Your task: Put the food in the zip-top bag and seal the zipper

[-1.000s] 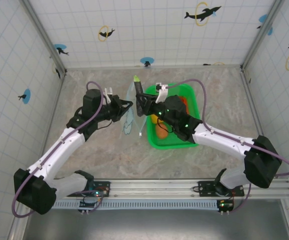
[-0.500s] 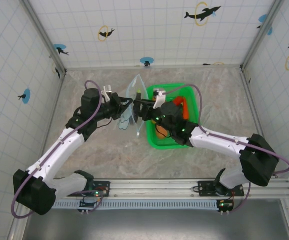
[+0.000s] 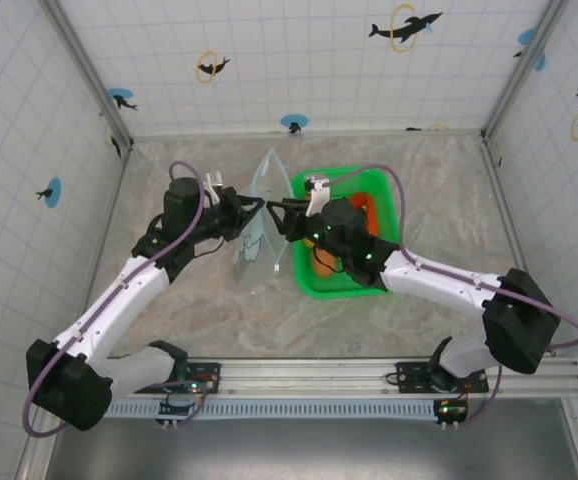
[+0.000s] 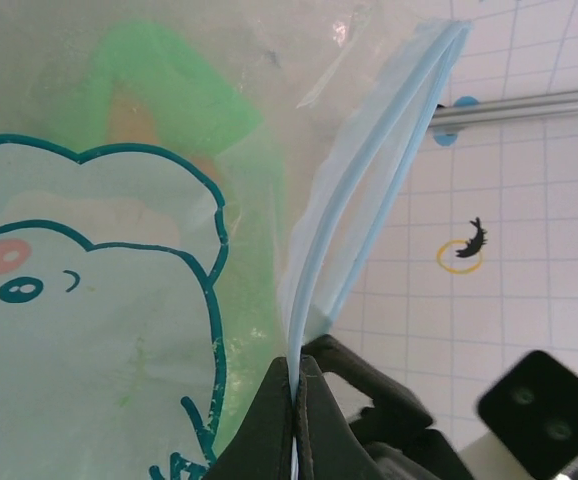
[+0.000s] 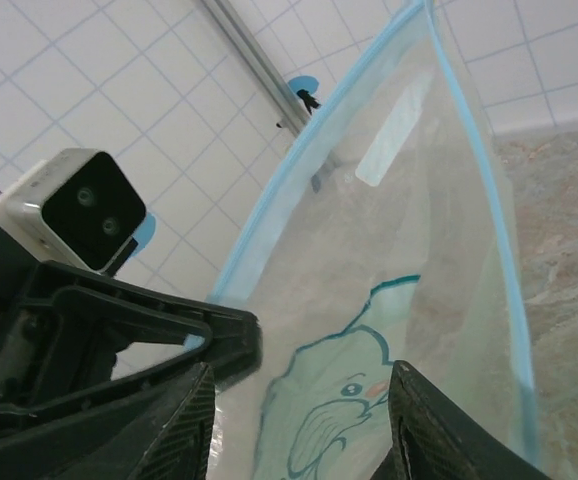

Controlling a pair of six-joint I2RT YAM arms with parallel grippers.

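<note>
Two tools at the zip-top bag, which hangs upright left of table centre: left gripper pinched tight on the zipper, right gripper spread apart at its 3 o'clock, food in the green basket further toward 3.

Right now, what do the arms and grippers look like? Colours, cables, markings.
Both arms have white link shells with black joints and bases: left arm, right arm. A purple cable loops along each. Small green lights dot the right wrist. The left gripper and right gripper have black fingers; a white camera block rides the left wrist.
</note>
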